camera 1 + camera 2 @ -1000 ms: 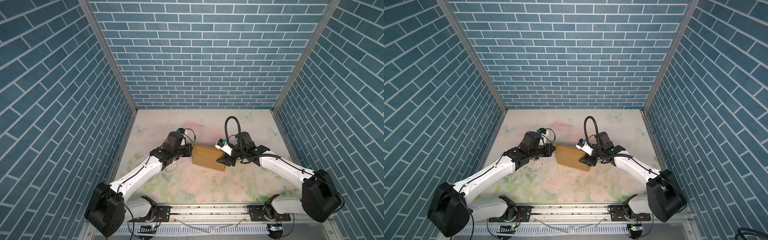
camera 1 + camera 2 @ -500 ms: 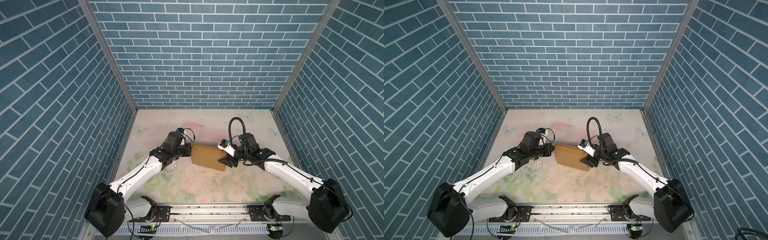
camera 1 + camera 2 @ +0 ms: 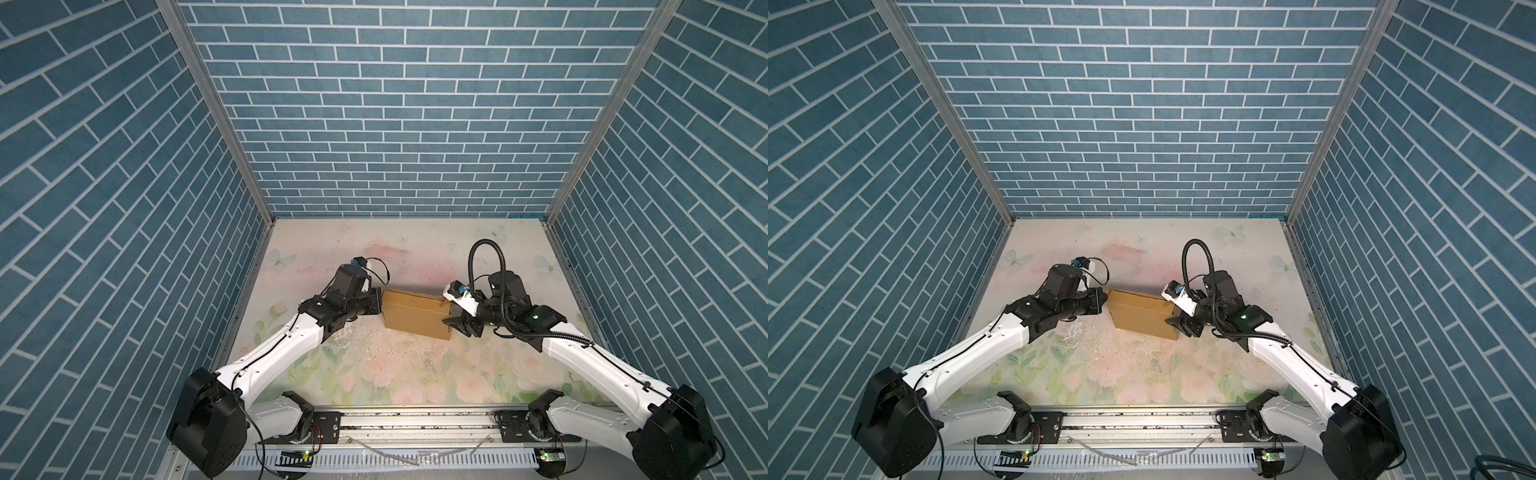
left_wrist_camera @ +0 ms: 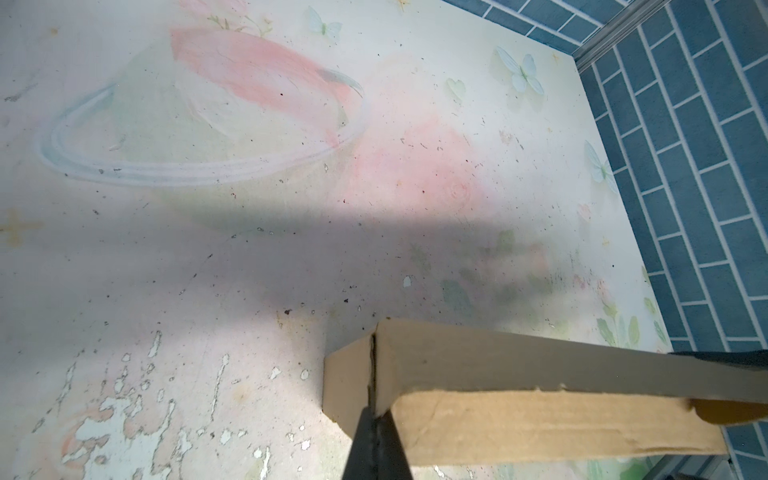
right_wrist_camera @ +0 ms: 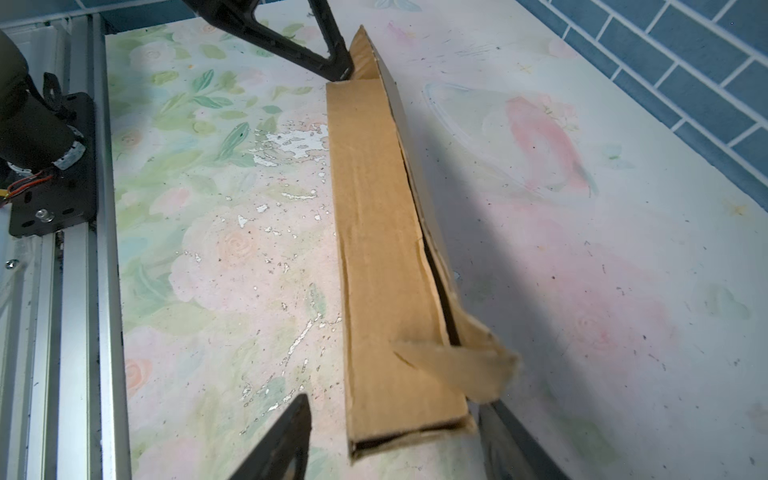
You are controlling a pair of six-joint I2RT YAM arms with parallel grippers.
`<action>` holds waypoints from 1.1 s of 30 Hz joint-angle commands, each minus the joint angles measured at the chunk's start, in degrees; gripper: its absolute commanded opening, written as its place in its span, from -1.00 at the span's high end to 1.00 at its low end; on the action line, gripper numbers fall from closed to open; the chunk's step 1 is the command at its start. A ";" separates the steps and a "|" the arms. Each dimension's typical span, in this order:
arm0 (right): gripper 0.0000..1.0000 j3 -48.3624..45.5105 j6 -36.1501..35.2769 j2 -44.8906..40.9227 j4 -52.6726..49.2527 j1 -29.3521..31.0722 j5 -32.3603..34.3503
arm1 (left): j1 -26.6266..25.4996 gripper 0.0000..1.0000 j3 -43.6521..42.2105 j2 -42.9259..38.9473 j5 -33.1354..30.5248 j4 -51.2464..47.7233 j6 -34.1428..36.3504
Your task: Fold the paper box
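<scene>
Top views, both: mid-table on the floral-printed table (image 3: 395, 374), its print flaked to white patches toward 7 o'clock of it, lies the paper box (image 3: 417, 314). Plain brown corrugated cardboard, matte, unprinted, folded into a long shallow rectangular shell. Ragged tab curling off one end and a dark slit along a seam, per right wrist view. At 9 o'clock end, left gripper (image 3: 380, 301) fully closed, thin dark tips against corner seam; pinching card or not, unclear. At 3 o'clock end, right gripper (image 3: 452, 315) parted wide, black fingers (image 5: 286, 436) straddling box end, clamping nothing.
</scene>
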 commanded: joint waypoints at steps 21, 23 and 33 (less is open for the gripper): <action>-0.10 -0.68 17.46 -11.01 3.25 -0.31 15.47 | -3.08 1.00 1.23 -0.62 -6.40 -4.23 -1.91; -0.04 2.19 20.07 -10.15 0.03 -0.31 16.67 | -3.21 1.00 1.32 -0.52 -6.82 -4.25 -2.33; 0.13 12.53 34.69 -3.84 -10.18 0.25 19.55 | -4.34 1.00 1.78 -0.12 -8.36 -4.31 -3.35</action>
